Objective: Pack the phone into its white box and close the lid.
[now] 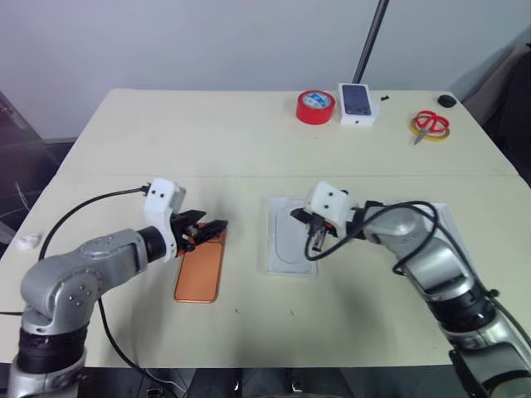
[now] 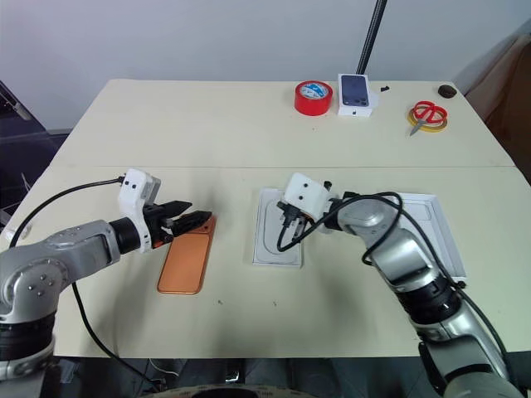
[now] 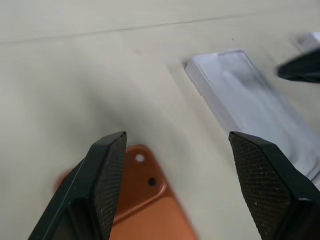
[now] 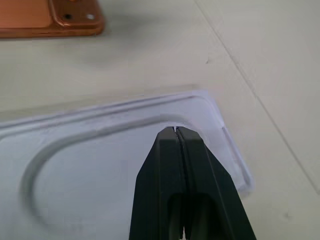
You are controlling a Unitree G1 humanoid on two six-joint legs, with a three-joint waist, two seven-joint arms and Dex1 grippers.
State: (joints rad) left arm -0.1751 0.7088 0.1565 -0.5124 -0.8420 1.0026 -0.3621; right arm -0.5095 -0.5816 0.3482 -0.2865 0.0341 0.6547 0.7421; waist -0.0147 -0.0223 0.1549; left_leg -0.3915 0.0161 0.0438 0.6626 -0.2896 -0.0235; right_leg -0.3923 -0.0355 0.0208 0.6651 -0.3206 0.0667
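Beige table [image 1: 249, 141] underneath. White box [image 2: 279, 228], insert with oval recess on top, directly beneath right gripper [image 4: 176, 131], jaws pressed together on nothing. Phone [image 1: 200, 267] flat, lens end just below left gripper [image 3: 175, 145], jaws spread wide, empty. Risk (a guess): closed tips skidding off the insert, shoving the tray sideways.

one phone [image 1: 199, 268], two white boxes [image 1: 291, 235] [image 1: 358, 104], one tape roll [image 1: 315, 107], one pair of scissors [image 1: 430, 123].
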